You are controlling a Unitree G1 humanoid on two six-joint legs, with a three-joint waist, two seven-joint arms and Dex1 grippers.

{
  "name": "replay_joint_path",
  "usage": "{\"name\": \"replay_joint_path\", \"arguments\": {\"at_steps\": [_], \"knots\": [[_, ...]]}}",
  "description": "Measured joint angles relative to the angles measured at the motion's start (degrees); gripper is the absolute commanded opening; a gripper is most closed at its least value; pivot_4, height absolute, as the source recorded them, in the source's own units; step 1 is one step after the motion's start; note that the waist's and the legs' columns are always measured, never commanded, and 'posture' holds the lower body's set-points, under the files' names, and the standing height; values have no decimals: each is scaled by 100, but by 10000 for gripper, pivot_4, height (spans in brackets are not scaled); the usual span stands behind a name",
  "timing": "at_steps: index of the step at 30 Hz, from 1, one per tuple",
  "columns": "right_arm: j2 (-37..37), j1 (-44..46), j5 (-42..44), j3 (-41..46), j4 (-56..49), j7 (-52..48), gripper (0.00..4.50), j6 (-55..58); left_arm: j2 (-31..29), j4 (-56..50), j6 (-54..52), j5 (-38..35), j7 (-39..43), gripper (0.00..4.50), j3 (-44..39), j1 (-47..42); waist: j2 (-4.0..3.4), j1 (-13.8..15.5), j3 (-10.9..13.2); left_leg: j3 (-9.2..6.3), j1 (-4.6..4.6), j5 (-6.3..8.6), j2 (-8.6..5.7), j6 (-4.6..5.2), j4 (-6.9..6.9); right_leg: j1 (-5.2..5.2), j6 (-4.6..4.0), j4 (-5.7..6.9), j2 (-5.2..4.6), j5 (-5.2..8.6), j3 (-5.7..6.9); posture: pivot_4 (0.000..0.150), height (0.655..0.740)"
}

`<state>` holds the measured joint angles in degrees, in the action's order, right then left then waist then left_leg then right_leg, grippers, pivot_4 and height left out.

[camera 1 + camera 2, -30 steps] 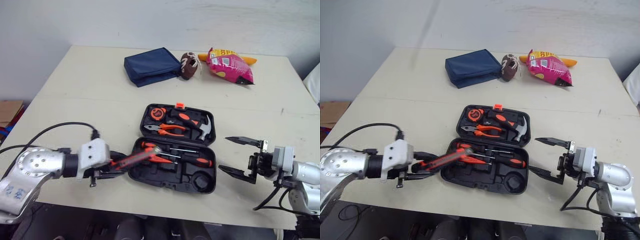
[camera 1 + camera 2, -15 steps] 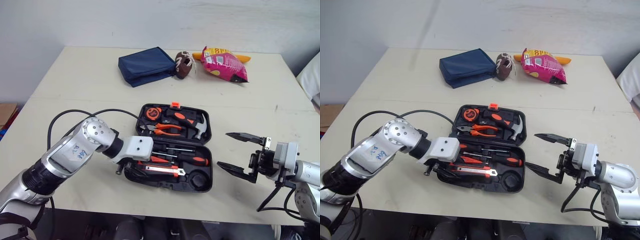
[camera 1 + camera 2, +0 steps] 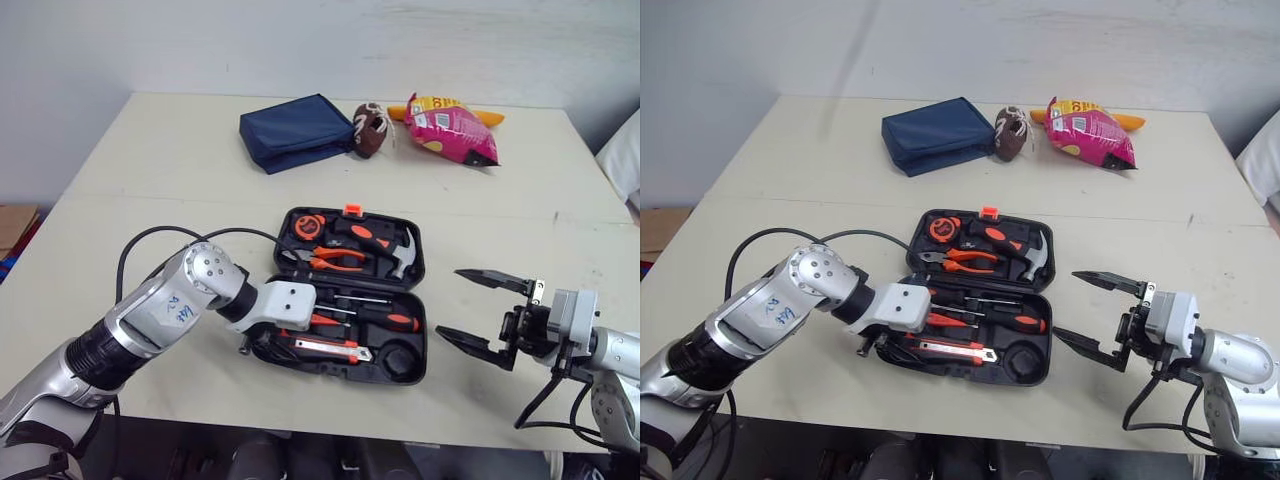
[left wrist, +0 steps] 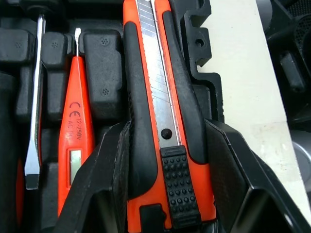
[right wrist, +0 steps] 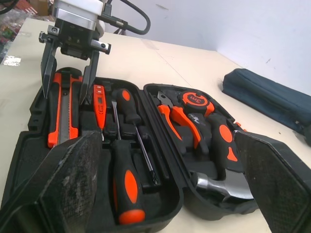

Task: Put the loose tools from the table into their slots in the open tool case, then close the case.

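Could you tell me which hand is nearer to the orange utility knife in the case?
Left. The left hand grips the utility knife in the tool case; the right hand hangs open beyond the case's right edge.

**Q:** Where do we locate the tool case point(image 3: 420, 352)?

**A:** Lower centre of the frame, lying open on the table point(image 3: 180, 170). In its upper half we find the tape measure point(image 3: 316, 226) at left, the pliers point(image 3: 335, 262) below it and the hammer point(image 3: 375, 238) at right.

**Q:** And the lower half?

**A:** We see the screwdrivers point(image 3: 390, 322) across its upper part, with the tester pen point(image 4: 73, 141) beside the utility knife point(image 3: 330, 348). The knife lies along the bottom edge, and the left gripper point(image 4: 167, 131) is at its left end.

**Q:** Outside the case?

**A:** The right gripper point(image 3: 448, 302) is to its right, apart from it. At top centre we read, left to right, the pouch point(image 3: 295, 132), the shoe point(image 3: 370, 128) just beside it, and the snack bag point(image 3: 450, 118).
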<state>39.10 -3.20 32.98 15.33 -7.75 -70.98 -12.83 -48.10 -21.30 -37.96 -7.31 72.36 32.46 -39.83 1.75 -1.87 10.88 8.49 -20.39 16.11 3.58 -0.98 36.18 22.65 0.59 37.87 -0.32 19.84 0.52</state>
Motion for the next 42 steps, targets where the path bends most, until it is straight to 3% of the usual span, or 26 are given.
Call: {"name": "replay_joint_path", "arguments": {"at_steps": [5,7,9,21,24,29,30,36,42], "knots": [[-53,-18,-16,0,232,-142,45000,-232,133,150,143,129,15,15624,42,9,0,23,0,0,1,0,0,1,2,-3,0,0,-1,0,0,1500,7400],[-58,-50,-15,0,273,-193,45000,-316,208,163,164,142,-16,25901,6,43,0,29,0,0,2,0,-1,2,2,-5,0,0,-3,0,0,1500,7400],[-58,-65,-15,0,282,-205,45000,-346,252,185,267,163,-69,33231,-44,67,0,27,0,0,1,0,-1,3,3,-5,0,0,-3,0,0,1500,7400],[-58,-87,-8,2,336,-247,45000,-339,362,152,935,-516,7,33231,-1219,290,-1,1,0,0,6,-4,1,-1,1,-5,0,8,-1,0,0,1500,7400],[-58,-89,-9,2,334,-241,45000,-333,639,325,1540,-876,-52,25545,-1831,753,-2,5,-1,0,7,-4,1,-1,1,-5,0,7,-1,0,1,1500,7400],[-58,-131,-11,2,330,-177,45000,-309,988,664,2258,-1255,71,2889,-2118,1445,-1,15,-1,0,5,-4,1,0,8,-7,2,8,-1,-1,2,1500,7400],[-59,-131,-12,2,329,-164,45000,-309,1035,681,2356,-1245,62,709,-2117,1481,-1,17,-1,0,6,-3,1,1,9,-8,4,7,-2,-2,2,1500,7400],[-92,-128,-26,2,304,-73,45000,-312,1426,1284,3225,-584,-155,709,-1605,1793,-1,21,-1,0,7,-1,0,4,7,-10,5,4,-1,-2,1,1500,7400],[-97,-121,-41,2,322,-61,45000,-335,1643,1703,3429,-198,-382,709,-1365,1681,-2,15,-2,0,11,-1,-1,4,7,-13,6,5,-1,-3,1,1500,7400]]}}
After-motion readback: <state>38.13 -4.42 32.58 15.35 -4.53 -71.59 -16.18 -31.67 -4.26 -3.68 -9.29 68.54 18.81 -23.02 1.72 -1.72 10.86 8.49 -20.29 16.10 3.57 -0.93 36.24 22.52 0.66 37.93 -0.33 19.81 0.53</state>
